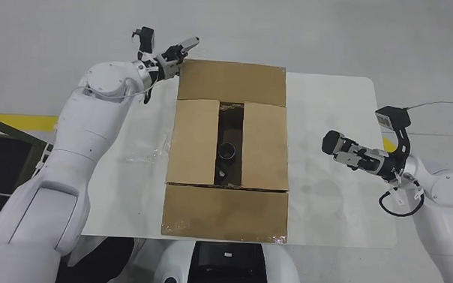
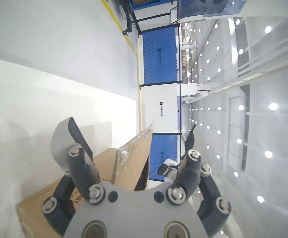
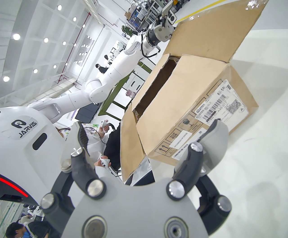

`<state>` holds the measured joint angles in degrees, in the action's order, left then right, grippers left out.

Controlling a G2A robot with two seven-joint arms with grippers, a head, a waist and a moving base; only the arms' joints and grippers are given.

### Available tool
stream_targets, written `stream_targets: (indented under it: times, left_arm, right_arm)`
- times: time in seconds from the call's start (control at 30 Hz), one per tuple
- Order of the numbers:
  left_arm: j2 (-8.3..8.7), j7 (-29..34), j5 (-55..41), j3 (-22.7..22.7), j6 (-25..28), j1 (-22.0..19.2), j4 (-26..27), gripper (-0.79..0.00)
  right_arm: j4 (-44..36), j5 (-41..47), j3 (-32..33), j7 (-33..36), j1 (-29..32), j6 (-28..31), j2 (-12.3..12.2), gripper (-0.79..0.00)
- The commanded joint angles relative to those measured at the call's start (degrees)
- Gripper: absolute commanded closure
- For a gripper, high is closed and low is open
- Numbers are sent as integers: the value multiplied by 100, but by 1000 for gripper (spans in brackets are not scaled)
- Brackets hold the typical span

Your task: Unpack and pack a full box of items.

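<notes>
White counter [image 1: 339, 145] first: found it carrying a cardboard box [image 1: 265, 143] across its middle, from far edge to near edge. Saw far flap [image 1: 232, 82] and near flap [image 1: 225, 213] thrown outward, side flaps folded in with a gap between, and a dark round item [image 1: 228, 150] inside. Found left jaws spread wide at the far flap's left corner, gripping nothing. Found right jaws likewise wide apart and empty, over the counter's right side, apart from the box.
</notes>
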<state>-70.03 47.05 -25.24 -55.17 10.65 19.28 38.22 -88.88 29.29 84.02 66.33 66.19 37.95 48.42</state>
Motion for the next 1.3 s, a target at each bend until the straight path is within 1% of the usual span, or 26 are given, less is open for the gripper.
stream_targets:
  times: [0.0,0.2,0.4,0.47,0.67,0.77,0.87,1.0,1.27]
  left_arm:
    - [-13,287,-280,-82,28,-11,-73,-785]
    - [-10,1111,-908,-329,35,-20,-189,-785]
    - [31,1860,-1241,-517,-48,19,-186,-785]
    - [44,2153,-1326,-555,-110,47,-129,-785]
    - [96,2721,-1470,-682,-202,154,49,-785]
    - [131,2939,-1557,-780,-134,235,155,-785]
    - [162,3289,-1740,-875,-222,324,248,-785]
    - [207,3704,-1688,-908,-289,402,371,-785]
    - [285,3976,-1094,-818,-136,526,741,-785]
  right_arm:
    - [0,0,0,0,0,0,0,-785]
    - [0,0,0,0,0,0,0,-785]
    - [0,0,0,0,0,0,0,-785]
    - [0,0,0,0,0,0,0,-785]
    - [0,0,0,0,0,0,0,-785]
    - [0,0,0,0,0,0,0,-785]
    - [0,0,0,0,0,0,0,-785]
    - [0,0,0,0,0,0,0,-785]
    - [0,0,0,0,0,0,0,-785]
